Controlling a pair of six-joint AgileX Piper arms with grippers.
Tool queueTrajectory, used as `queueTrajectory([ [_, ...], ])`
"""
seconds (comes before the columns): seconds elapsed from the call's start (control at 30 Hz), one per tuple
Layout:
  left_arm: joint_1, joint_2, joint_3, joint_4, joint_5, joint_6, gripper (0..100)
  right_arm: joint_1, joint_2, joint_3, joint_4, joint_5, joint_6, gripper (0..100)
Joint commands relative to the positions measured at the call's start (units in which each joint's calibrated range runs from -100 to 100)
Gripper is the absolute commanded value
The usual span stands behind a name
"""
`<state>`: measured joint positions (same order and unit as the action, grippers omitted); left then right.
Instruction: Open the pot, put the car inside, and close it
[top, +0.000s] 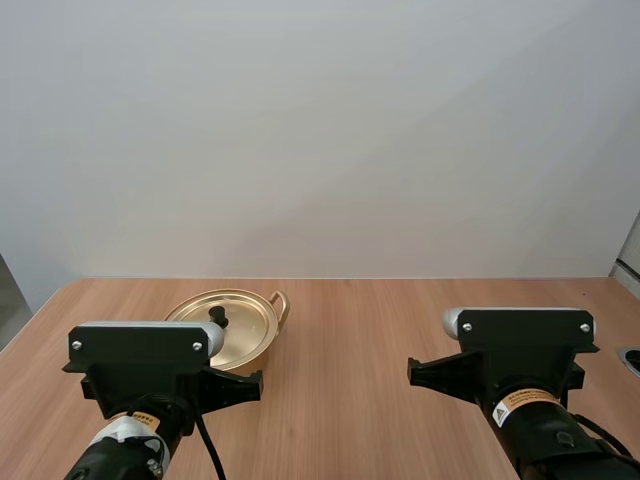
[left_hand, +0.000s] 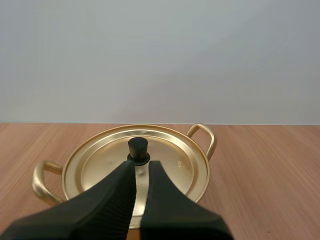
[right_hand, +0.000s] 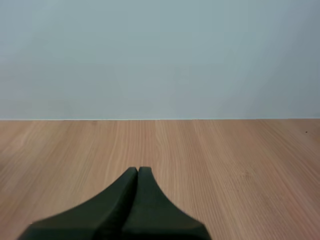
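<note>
Since the lid (left_hand: 170, 157) sits on the one gold pot (top: 281, 305) at the table's (top: 420, 330) left, my left gripper (left_hand: 141, 167) aims at its single black knob (left_hand: 138, 149), fingers a thin slit apart and empty. My right gripper (right_hand: 138, 171), pressed together, waits over bare wood, well apart. I count two loop handles and one lid.

There is one round gold metal pot (top: 258, 348), one flat gold lid (left_hand: 170, 160), one black knob (left_hand: 138, 149) and two looped gold handles (left_hand: 213, 142). There is one light wooden table (top: 400, 320). There are two black two-fingered grippers: one left gripper (left_hand: 141, 165), one right gripper (right_hand: 138, 170).
</note>
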<state>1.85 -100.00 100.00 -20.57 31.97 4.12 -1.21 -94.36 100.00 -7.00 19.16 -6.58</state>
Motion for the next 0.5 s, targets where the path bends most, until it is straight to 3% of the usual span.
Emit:
queueTrajectory([
  [0.0,0.04,0.00,0.00,0.01,-0.08,0.03,17,0.13,-3.01,0.00,-0.15,9.38,-0.16,0],
  [0.47,0.04,0.00,0.00,0.01,-0.08,0.03,17,0.13,-4.19,0.00,-0.05,10.10,-0.16,0],
])
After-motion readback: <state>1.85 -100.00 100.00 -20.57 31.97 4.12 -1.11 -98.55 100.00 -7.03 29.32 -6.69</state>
